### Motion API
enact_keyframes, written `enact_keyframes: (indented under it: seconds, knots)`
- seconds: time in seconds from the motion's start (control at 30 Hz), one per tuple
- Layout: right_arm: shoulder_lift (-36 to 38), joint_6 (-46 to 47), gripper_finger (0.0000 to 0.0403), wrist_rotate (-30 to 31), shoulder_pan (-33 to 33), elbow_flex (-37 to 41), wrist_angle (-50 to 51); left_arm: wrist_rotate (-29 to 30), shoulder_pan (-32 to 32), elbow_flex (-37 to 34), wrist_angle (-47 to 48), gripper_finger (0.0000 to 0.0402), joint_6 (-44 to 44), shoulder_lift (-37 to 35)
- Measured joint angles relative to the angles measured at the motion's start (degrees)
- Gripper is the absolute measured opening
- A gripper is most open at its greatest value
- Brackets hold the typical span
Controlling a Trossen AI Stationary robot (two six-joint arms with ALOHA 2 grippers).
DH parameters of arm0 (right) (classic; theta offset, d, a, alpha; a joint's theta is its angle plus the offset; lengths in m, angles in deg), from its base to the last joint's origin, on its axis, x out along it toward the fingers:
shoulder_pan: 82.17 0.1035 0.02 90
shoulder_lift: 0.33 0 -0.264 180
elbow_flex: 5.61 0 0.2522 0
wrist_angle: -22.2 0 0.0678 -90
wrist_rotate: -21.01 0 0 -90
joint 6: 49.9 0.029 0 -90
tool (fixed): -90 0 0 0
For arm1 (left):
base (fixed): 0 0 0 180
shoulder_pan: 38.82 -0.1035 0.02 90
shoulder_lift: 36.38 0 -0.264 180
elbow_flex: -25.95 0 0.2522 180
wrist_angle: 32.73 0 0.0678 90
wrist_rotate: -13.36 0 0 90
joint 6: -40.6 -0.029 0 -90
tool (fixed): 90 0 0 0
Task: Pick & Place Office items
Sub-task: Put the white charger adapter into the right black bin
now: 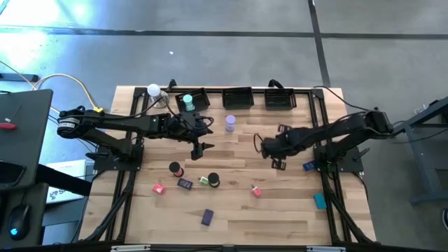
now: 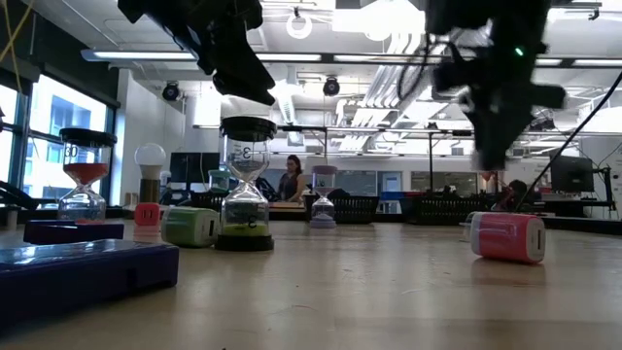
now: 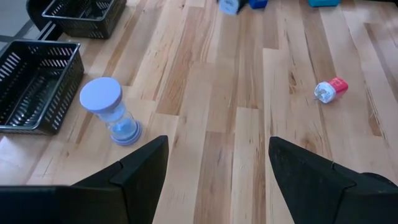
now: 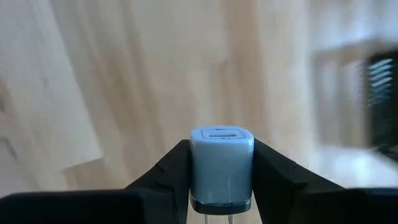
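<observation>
My right gripper (image 4: pixel 221 180) is shut on a pale blue-grey block (image 4: pixel 221 163) and hovers over the table's middle right (image 1: pixel 269 148). My left gripper (image 3: pixel 217 168) is open and touches nothing, above the table's middle left (image 1: pixel 199 148). Ahead of it a lilac cylinder (image 3: pixel 112 112) stands upright on its base and a pink block (image 3: pixel 329 90) lies on its side. A teal cylinder (image 1: pixel 187 103) stands in a tray. On the near half lie a black roll (image 1: pixel 175 169), pink blocks (image 1: pixel 159 188), purple blocks (image 1: pixel 207 217), a blue block (image 1: pixel 309 166) and a teal block (image 1: pixel 320 201). My right gripper pinches the pale blue-grey block between its two fingers, one on each of the block's opposite side faces (image 4: pixel 198 168). The block's flat end face (image 4: pixel 221 134) points away from the wrist. It is lifted clear of the wood.
Black mesh trays (image 1: pixel 238 98) line the far edge, two of them near my left gripper (image 3: pixel 34 81). A white ball on a metal base (image 1: pixel 153 91) stands at the far left corner. A green-and-black cylinder (image 1: pixel 210 180) stands on the near half. Bare wood lies between the arms.
</observation>
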Motion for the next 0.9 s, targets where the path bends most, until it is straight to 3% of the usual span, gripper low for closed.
enact_keyframes:
  seconds: [0.23, 0.43, 0.73, 0.9]
  knots:
    - [0.0, -12.6, 0.0120, 2.8, -8.5, -10.2, 1.2, -3.6, 0.0, 0.0, 0.1, 0.0271, 0.0, 0.0]
    - [0.1, -22.1, 0.0123, 2.2, -20.7, -12.5, -0.8, -4.3, 0.0, 0.0, 0.1, 0.0271, -0.1, 0.0]
    - [-2.1, -27.0, 0.0120, -11.0, -40.9, -12.5, -11.2, -4.2, 0.0, 0.0, 0.2, 0.0271, -0.8, 0.0]
    - [-6.3, -18.3, 0.0123, -16.6, -47.3, -12.5, -14.3, -4.2, 0.0, 0.0, 0.2, 0.0271, -0.8, 0.0]
